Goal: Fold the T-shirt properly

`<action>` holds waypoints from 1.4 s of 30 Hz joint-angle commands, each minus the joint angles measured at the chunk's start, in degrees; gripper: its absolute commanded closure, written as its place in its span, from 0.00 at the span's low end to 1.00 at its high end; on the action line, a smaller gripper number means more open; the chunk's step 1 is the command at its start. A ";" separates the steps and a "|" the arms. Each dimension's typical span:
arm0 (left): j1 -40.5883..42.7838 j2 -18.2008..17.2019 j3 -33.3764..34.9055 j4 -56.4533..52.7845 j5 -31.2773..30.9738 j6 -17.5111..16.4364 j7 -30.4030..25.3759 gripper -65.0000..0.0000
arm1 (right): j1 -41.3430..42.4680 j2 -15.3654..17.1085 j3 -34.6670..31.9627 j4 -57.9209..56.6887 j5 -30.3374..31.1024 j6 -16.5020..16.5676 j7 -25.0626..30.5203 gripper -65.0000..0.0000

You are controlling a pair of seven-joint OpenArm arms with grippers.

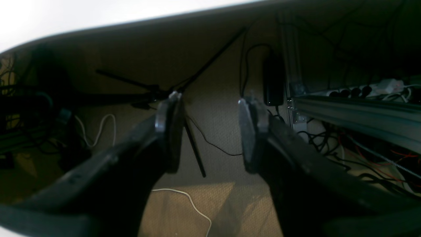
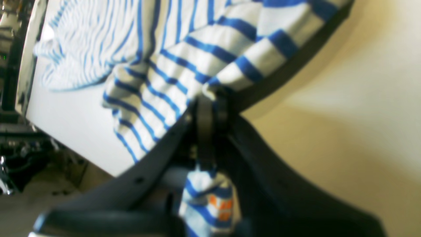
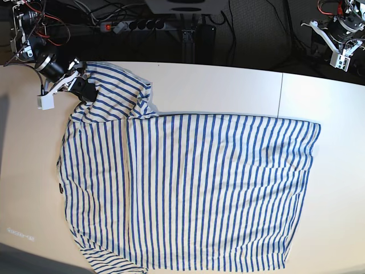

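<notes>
The T-shirt [image 3: 217, 188], white with thin blue stripes, lies spread over the white table [image 3: 228, 85], its neck at the left edge and its hem toward the right. The far left sleeve is bunched up. My right gripper [image 3: 85, 87] is at the table's far left corner, shut on that sleeve. In the right wrist view the fingers [image 2: 205, 115] pinch the striped cloth [image 2: 184, 65], and a bit of it hangs between them. My left gripper [image 1: 209, 131] is open and empty, off the table at the far right, facing the floor under it. Its arm [image 3: 335, 35] shows in the base view.
A power strip [image 3: 128, 25] and cables lie behind the table's far edge. A seam [image 3: 280, 94] crosses the tabletop on the right. Under the table are an aluminium frame rail [image 1: 355, 112], black rods and loose cables [image 1: 194, 204] on the carpet.
</notes>
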State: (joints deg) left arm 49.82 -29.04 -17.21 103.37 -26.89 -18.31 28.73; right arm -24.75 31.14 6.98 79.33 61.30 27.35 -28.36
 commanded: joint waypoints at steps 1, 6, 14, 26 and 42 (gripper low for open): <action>0.50 -0.70 -0.50 1.01 -0.28 -0.37 -2.21 0.53 | -0.52 1.31 -0.15 0.09 -2.34 0.52 -3.76 1.00; 0.50 -0.70 -0.50 1.25 2.01 -0.37 -11.89 0.53 | -0.52 2.23 -0.11 0.09 -2.40 0.55 -4.59 1.00; -2.23 -0.68 -6.29 8.02 0.70 2.84 2.03 0.53 | -0.35 2.19 -0.11 0.09 -4.96 0.55 -4.48 1.00; -19.02 -7.37 -10.73 -8.02 -15.02 -10.05 4.94 0.43 | -0.33 2.21 -0.11 0.09 -5.84 0.55 -4.46 1.00; -41.64 -13.64 1.25 -34.03 -38.10 -18.99 17.99 0.33 | 0.31 2.21 -0.11 0.07 -7.21 0.52 -4.48 1.00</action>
State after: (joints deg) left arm 8.56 -41.10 -15.42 68.73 -64.90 -35.29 47.59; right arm -24.08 32.38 6.87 79.66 57.80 27.38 -29.85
